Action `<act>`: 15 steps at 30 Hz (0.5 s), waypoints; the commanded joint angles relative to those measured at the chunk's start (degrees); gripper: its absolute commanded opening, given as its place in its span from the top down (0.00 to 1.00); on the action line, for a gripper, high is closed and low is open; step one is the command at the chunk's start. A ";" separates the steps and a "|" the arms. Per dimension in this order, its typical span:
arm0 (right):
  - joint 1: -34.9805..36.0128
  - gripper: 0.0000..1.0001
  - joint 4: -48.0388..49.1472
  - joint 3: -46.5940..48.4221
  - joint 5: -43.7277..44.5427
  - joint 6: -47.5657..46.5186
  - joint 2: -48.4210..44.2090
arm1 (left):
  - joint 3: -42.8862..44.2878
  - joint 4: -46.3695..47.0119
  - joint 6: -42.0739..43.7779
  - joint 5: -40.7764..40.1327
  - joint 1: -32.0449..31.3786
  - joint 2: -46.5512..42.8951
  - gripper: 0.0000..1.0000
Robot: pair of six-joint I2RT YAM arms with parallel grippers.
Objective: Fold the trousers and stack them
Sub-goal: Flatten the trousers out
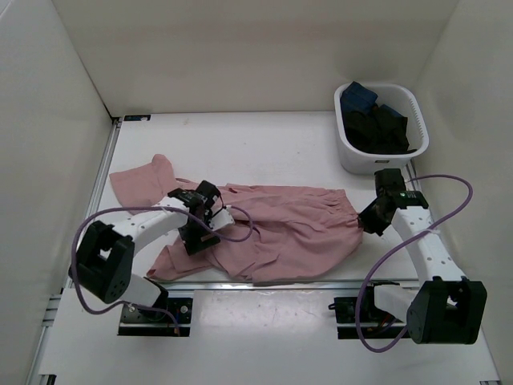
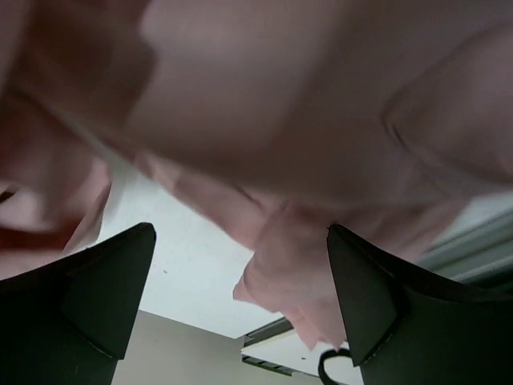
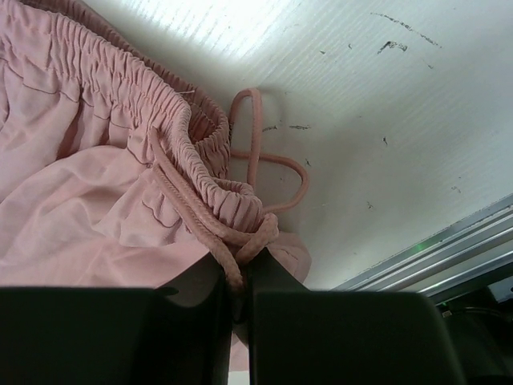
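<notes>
The dusty-pink trousers (image 1: 288, 224) lie crumpled across the middle of the table, one leg reaching to the far left. My right gripper (image 1: 370, 218) is shut on the gathered waistband and its drawstring (image 3: 240, 241) at the trousers' right end. My left gripper (image 1: 195, 239) sits over the left part of the trousers, its jaws wide apart. In the left wrist view pink fabric (image 2: 304, 160) hangs close above and between the fingers (image 2: 369, 297), not pinched.
A white basket (image 1: 353, 148) with dark black and blue clothes stands at the back right. White walls close in the table on three sides. A metal rail (image 1: 264, 285) runs along the near edge by the arm bases.
</notes>
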 commanded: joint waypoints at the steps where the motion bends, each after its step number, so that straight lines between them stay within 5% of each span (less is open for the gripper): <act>1: -0.26 1.00 1.32 -1.05 -0.07 -0.22 -0.04 | -2.84 9.53 -2.00 -8.12 -0.60 3.38 0.00; 10: -0.26 1.00 6.24 -5.09 -4.11 6.09 -0.04 | 2.86 21.57 -3.05 -17.96 5.91 11.93 0.00; 15: -0.26 1.00 8.70 -5.88 -5.96 7.42 -0.04 | 12.88 22.11 -0.69 -17.45 13.73 12.29 0.00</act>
